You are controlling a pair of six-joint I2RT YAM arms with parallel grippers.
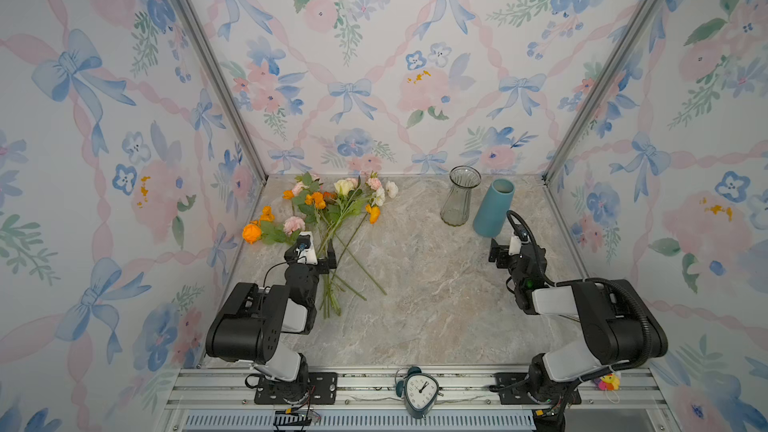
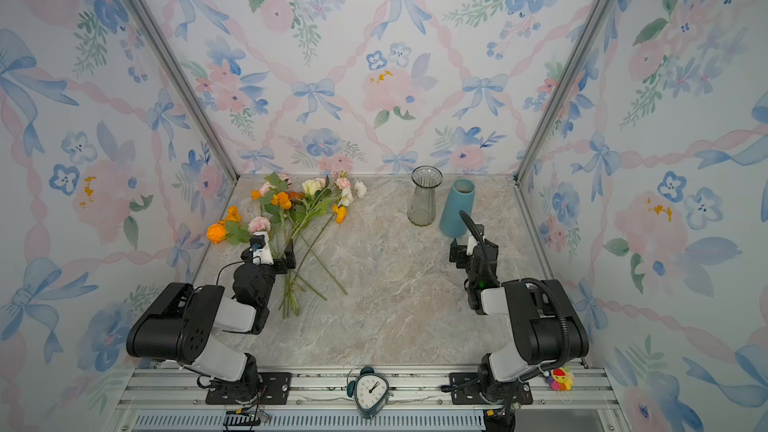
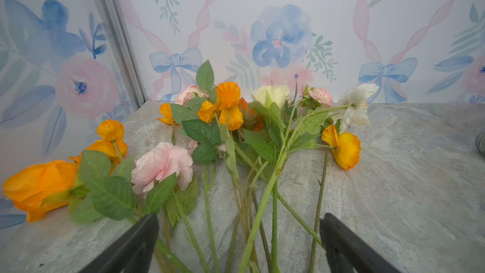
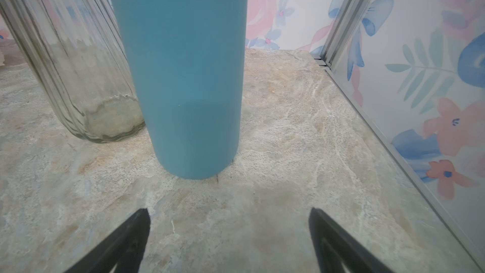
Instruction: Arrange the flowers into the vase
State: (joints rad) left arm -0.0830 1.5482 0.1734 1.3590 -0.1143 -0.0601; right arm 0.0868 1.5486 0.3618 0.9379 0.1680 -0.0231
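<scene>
The flowers (image 1: 332, 209) lie in a loose pile at the back left of the marble table, heads toward the rear wall, stems fanning toward the front; both top views show them (image 2: 299, 209). My left gripper (image 1: 318, 248) is open and straddles several green stems (image 3: 262, 206), its black fingertips (image 3: 149, 227) on either side, gripping none. A clear ribbed glass vase (image 1: 459, 197) and a blue vase (image 1: 493, 209) stand upright at the back right, both empty. My right gripper (image 1: 509, 243) is open just in front of the blue vase (image 4: 183, 74), apart from it, with only bare table between its fingers (image 4: 228, 211).
Wallpapered walls with aluminium corner posts (image 1: 216, 68) enclose the table on three sides. A teal alarm clock (image 1: 419, 392) and a small coloured toy (image 1: 606, 382) sit on the front rail. A wall edge (image 4: 393, 140) runs close beside the right gripper.
</scene>
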